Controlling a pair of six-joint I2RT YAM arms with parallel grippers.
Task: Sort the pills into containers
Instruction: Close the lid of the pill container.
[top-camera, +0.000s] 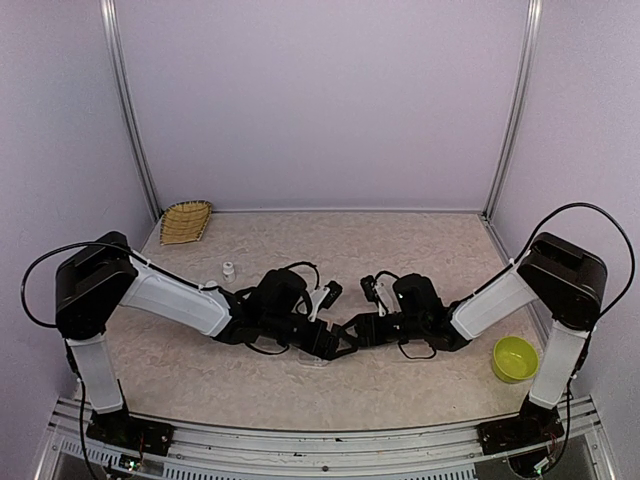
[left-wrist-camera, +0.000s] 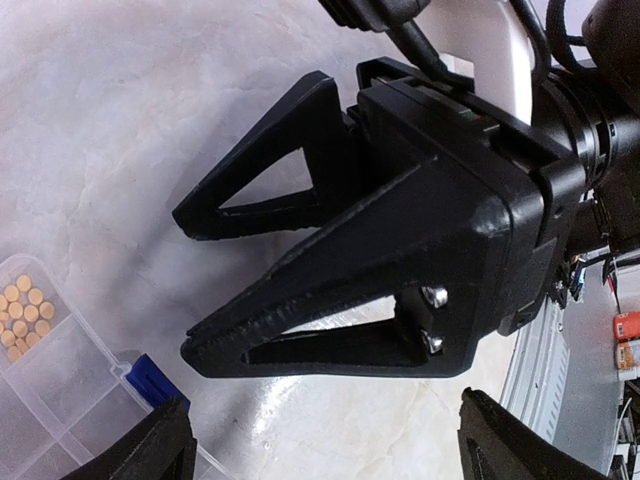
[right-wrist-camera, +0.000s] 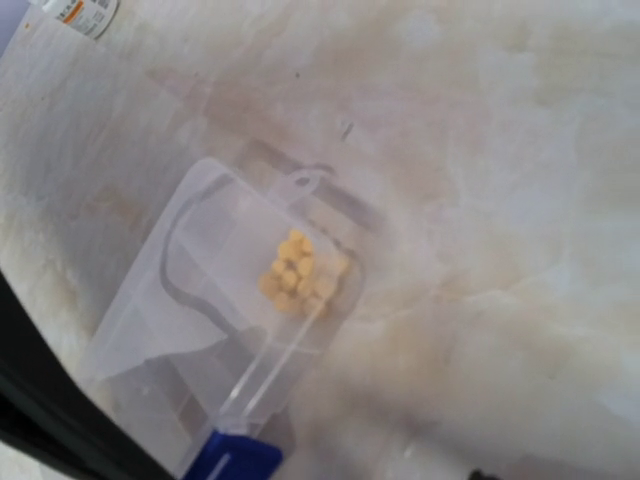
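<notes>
The clear organizer box (right-wrist-camera: 150, 340) lies on the table under the spot where the two arms meet, mostly hidden from above. In the right wrist view its long axis runs on a slant, and the orange-yellow pills (right-wrist-camera: 298, 270) are heaped in the cell at its upper end, with a blue latch (right-wrist-camera: 235, 460) at the lower edge. The right gripper (left-wrist-camera: 185, 288) has its jaws apart with nothing between them, the tips aimed toward the box over bare table just beside it. The left gripper (left-wrist-camera: 320, 420) is spread wide and empty too, one finger just beside the box's latch corner, so it seems the nearer. Both arms reach low and inward from their bases, wrists nearly meeting above the box. I can make out no loose pills beside it.
</notes>
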